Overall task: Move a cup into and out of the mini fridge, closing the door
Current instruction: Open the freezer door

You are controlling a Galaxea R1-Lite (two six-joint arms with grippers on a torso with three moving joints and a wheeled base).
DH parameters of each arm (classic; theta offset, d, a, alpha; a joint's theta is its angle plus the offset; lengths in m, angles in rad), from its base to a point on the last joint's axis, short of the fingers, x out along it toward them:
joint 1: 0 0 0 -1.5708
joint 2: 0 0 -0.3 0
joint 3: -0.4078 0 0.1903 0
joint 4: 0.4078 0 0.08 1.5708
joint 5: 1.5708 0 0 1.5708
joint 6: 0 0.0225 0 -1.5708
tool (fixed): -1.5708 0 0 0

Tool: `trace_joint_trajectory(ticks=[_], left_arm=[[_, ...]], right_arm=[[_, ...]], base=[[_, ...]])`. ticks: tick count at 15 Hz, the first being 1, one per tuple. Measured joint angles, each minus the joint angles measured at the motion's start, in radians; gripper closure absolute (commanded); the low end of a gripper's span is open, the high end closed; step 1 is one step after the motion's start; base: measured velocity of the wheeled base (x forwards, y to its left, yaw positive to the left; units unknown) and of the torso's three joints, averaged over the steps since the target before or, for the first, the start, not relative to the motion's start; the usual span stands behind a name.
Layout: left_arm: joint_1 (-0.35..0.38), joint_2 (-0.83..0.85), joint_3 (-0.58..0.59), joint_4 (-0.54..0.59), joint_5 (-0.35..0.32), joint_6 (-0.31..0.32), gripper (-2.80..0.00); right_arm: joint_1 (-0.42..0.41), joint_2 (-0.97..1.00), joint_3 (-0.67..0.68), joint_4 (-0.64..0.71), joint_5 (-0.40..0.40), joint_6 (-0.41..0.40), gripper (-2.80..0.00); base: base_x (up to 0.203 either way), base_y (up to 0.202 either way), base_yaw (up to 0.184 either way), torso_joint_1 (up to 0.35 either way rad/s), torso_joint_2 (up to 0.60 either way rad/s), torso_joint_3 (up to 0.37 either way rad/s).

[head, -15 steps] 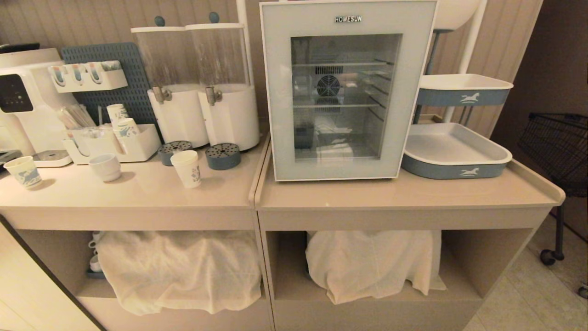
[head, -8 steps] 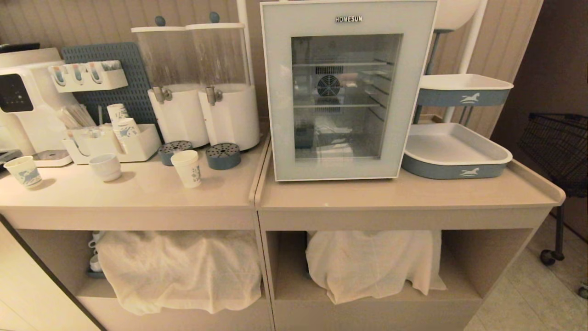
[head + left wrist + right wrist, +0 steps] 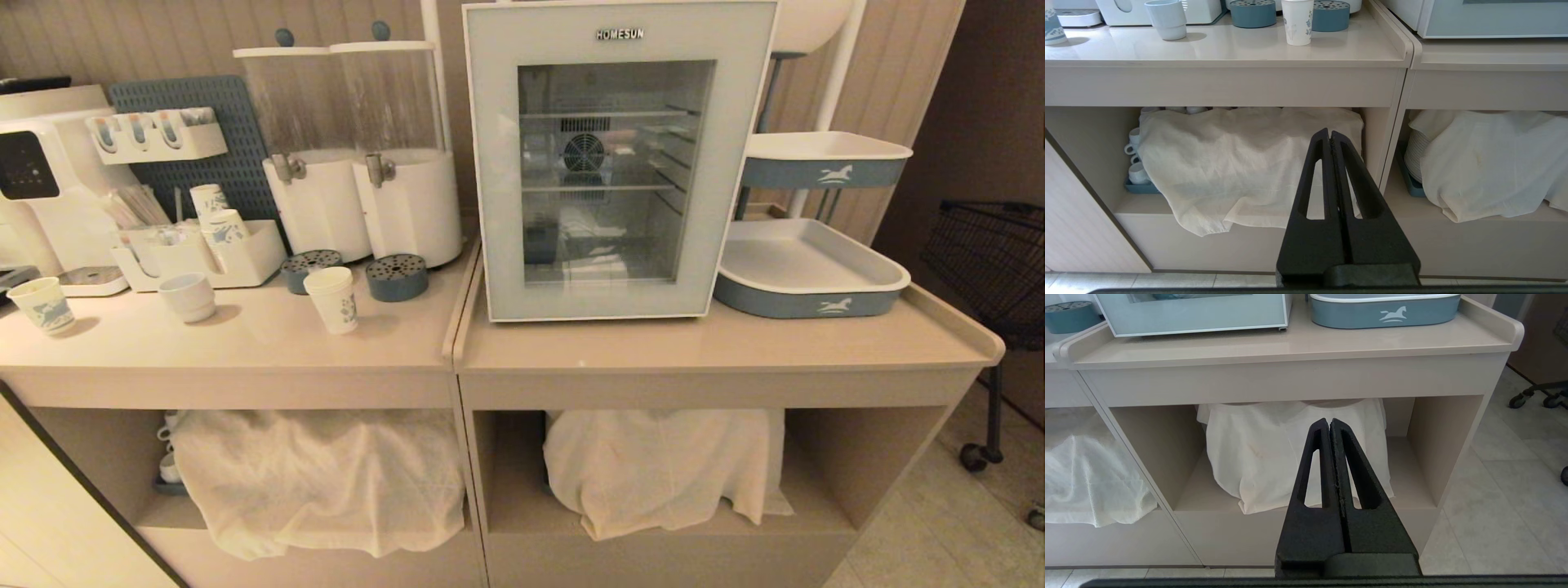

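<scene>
Head view dim, warm-tinted; wrist views brighter (sharp, soft shadows).

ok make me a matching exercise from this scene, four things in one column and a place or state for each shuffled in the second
Things:
1. cup
2. door
3. left gripper
4. tray

Places or states:
A. shut, pointing at the cloth-draped lower shelf
B. closed on the mini fridge
C. on the counter, in front of the two blue perforated discs
D. on the counter to the right of the fridge

Pairs: 1-C, 2-B, 3-A, 4-D
</scene>
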Motion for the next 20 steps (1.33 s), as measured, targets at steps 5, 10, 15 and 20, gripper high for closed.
trace_joint_trajectory(ticks=[5,10,15,20], left_arm=[[0.000,0.000,0.000,0.000,0.000,0.005,0.00],[0.000,0.000,0.000,0.000,0.000,0.000,0.00],[0.000,0.000,0.000,0.001,0.000,-0.002,0.00],[0.000,0.000,0.000,0.000,0.000,0.004,0.00]], right_arm=[[0.000,0.000,0.000,0.000,0.000,0.000,0.00],[0.000,0.000,0.000,0.001,0.000,0.000,0.00],[0.000,0.000,0.000,0.001,0.000,0.000,0.00],[0.000,0.000,0.000,0.000,0.000,0.000,0.00]], base=[[0.000,0.000,0.000,0.000,0.00,0.000],[0.168,0.000,-0.001,0.004,0.00,0.001],[0.116,0.000,0.001,0.005,0.00,0.002],[0.000,0.000,0.000,0.000,0.00,0.000]])
